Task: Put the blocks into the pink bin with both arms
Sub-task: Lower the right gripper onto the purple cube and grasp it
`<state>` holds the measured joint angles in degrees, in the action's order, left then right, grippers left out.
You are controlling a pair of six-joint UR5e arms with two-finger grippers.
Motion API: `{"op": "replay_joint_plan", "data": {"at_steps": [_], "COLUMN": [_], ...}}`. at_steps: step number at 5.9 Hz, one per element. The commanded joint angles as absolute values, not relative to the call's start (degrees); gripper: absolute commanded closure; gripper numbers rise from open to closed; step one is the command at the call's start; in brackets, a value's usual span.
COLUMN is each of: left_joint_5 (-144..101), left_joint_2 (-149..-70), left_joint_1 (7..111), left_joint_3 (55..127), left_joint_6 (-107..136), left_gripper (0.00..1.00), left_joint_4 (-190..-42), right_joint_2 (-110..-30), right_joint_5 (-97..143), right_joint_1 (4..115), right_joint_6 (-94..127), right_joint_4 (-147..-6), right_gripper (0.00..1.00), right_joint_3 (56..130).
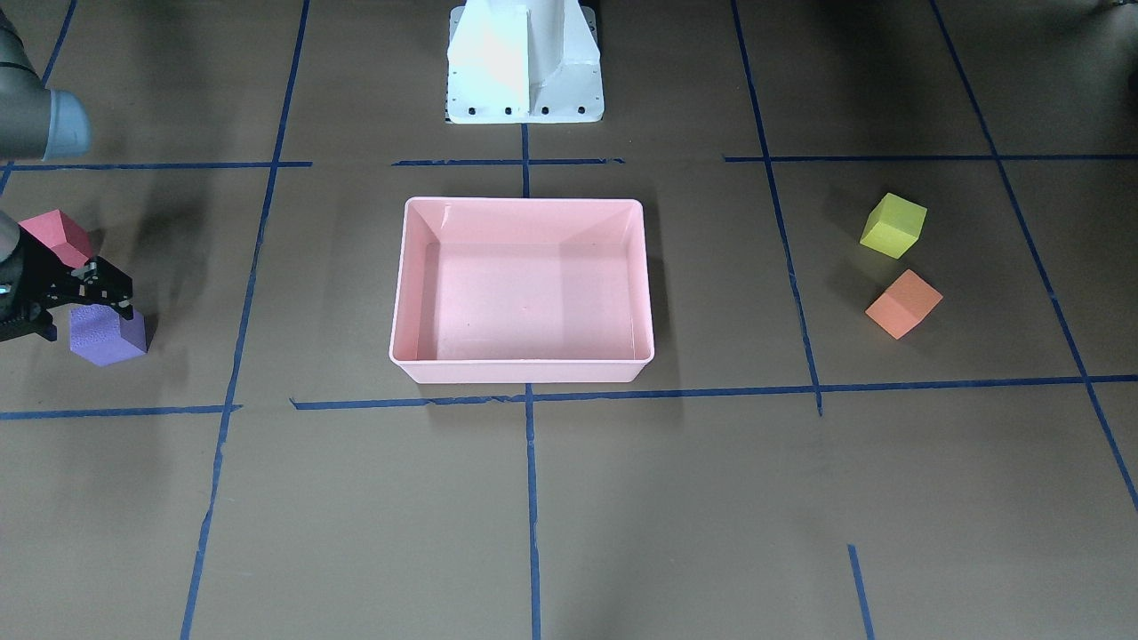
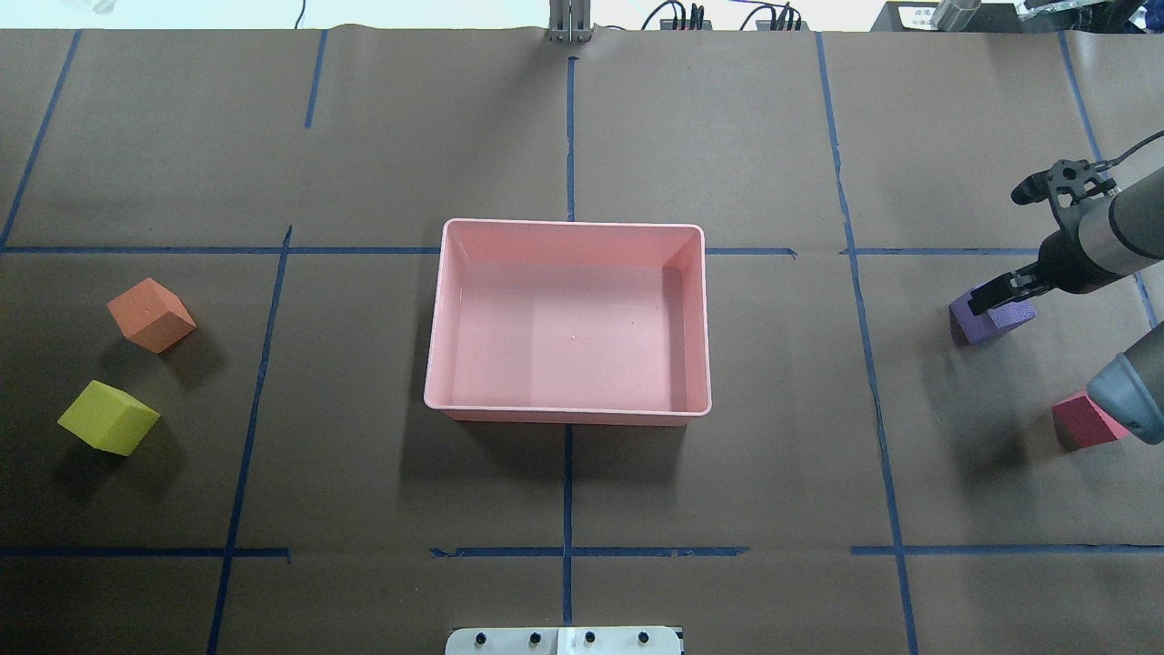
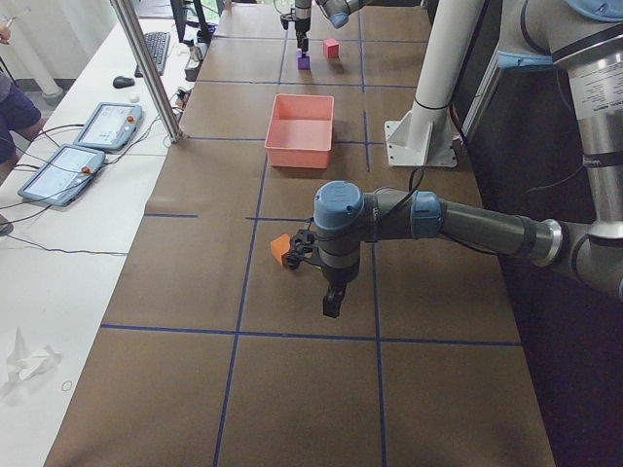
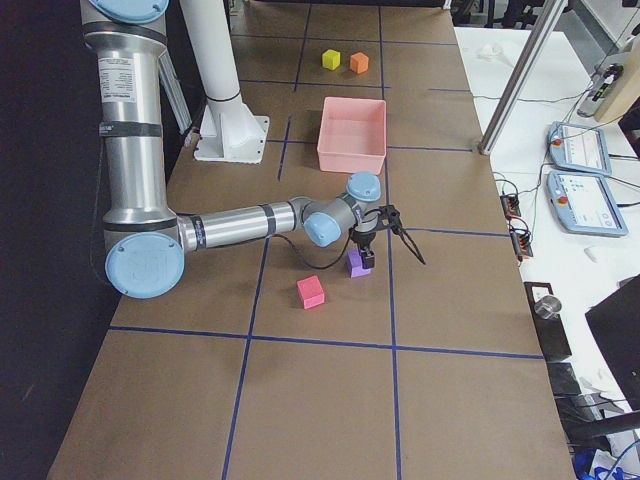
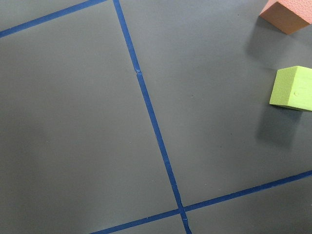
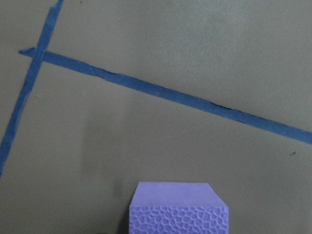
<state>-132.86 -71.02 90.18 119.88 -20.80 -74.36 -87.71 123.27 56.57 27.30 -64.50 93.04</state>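
Note:
The pink bin (image 2: pixel 573 224) stands empty at the table's middle. The purple block (image 2: pixel 996 320) and the red block (image 2: pixel 1082 423) lie on the right. My right gripper (image 2: pixel 998 293) is low over the purple block (image 1: pixel 111 338), its jaws apart at the block's top, and the block rests on the table. The orange block (image 2: pixel 150 314) and the yellow-green block (image 2: pixel 107 417) lie on the left. My left gripper (image 3: pixel 331 306) hangs above the table near the orange block (image 3: pixel 280 249); I cannot tell whether it is open. The left wrist view shows both left blocks (image 5: pixel 294 88) at its right edge.
The white base pedestal (image 1: pixel 524 67) stands behind the bin. Blue tape lines (image 2: pixel 568 473) cross the brown table. Tablets and cables (image 3: pixel 83 146) lie on a side bench past the table's far edge.

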Motion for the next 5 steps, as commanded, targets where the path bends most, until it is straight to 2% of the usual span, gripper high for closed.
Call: {"op": "replay_joint_plan", "data": {"at_steps": [1,2,3,4,5], "left_joint_5": [-132.9,-132.9,-132.9,-132.9,-133.0], "left_joint_2": [-71.0,-71.0,-71.0,-71.0,-71.2], "left_joint_1": [90.3,90.3,90.3,90.3,90.3], "left_joint_3": [119.9,119.9,119.9,120.0,120.0], "left_joint_6": [-20.8,-20.8,-20.8,-20.8,-20.7], "left_gripper": [0.0,0.0,0.0,0.0,0.0], "left_joint_4": [-74.4,-74.4,-74.4,-74.4,-74.4], "right_joint_2": [-87.5,-87.3,-87.2,-86.7,-85.7], "right_joint_5": [122.5,122.5,122.8,122.8,123.0], "right_joint_1": [55.0,54.4,54.6,54.6,54.5], "right_joint_6": [25.9,26.0,26.0,26.7,28.9], "right_joint_4": [-64.5,-64.5,-64.5,-64.8,-65.4], "right_gripper": [0.0,0.38,0.81,0.9,0.91], "right_joint_3": [91.2,91.2,91.8,93.8,96.5]}}
